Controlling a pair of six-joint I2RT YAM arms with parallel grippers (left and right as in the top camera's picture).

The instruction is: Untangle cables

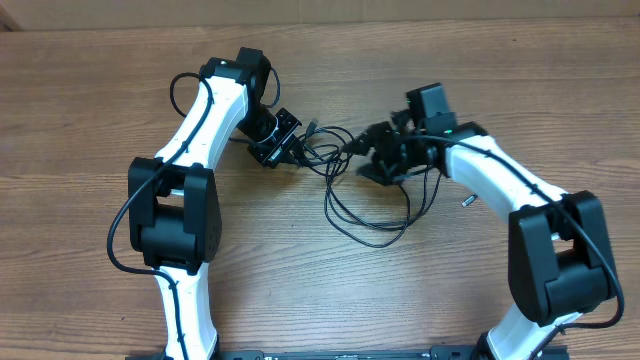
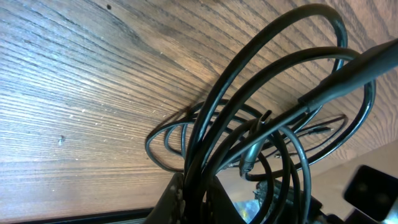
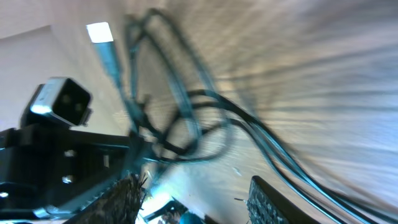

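Note:
The cables (image 1: 330, 152) are thin black cords strung between my two grippers, with loose loops sagging onto the wooden table (image 1: 120, 90) toward the front. My left gripper (image 1: 280, 140) is shut on a bunch of their strands, which fan up out of the jaws in the left wrist view as the cables (image 2: 200, 149) rise from the left gripper (image 2: 196, 188). My right gripper (image 1: 385, 160) hovers at the other end of the tangle. In the right wrist view the right gripper (image 3: 196, 199) stands open with nothing between its pads, and the blurred cables (image 3: 211, 99) lie just beyond.
A small silver-tipped plug (image 1: 467, 200) lies by itself on the table right of the loops. The left arm's black wrist and camera (image 3: 62, 102) fill the left of the right wrist view, close to my right fingers.

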